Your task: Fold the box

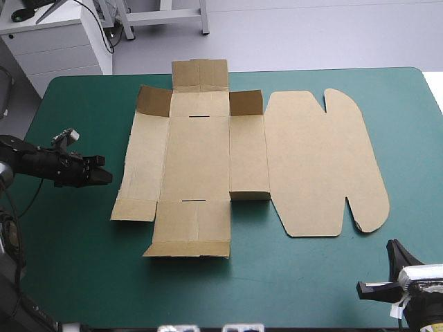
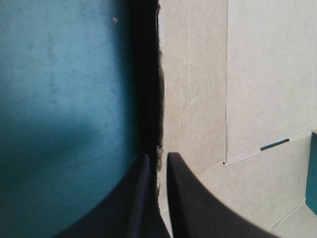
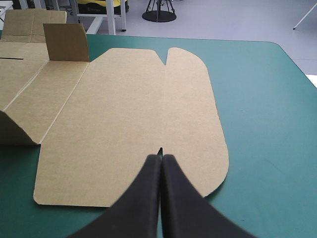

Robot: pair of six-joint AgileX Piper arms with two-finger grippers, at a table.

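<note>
The brown box (image 1: 197, 159) lies as a cut sheet spread flat on the middle of the table. Its rounded lid (image 1: 322, 162) lies flat toward the right. Two small corner flaps (image 1: 154, 102) at the far side stand up. My left gripper (image 1: 104, 178) is slightly open. It hovers low at the sheet's left edge, pointing at it, a little short of the board (image 2: 247, 99). That edge is slightly lifted, with a dark shadow under it. My right gripper (image 1: 396, 250) is shut near the table's front right corner. It points across the lid (image 3: 129, 124), with its tip (image 3: 161, 156) short of the lid's near edge.
The teal-green cover (image 1: 304, 277) runs from the sheet's near edge to the table's front edge. A strip of cover (image 1: 408, 138) separates the lid from the table's right edge.
</note>
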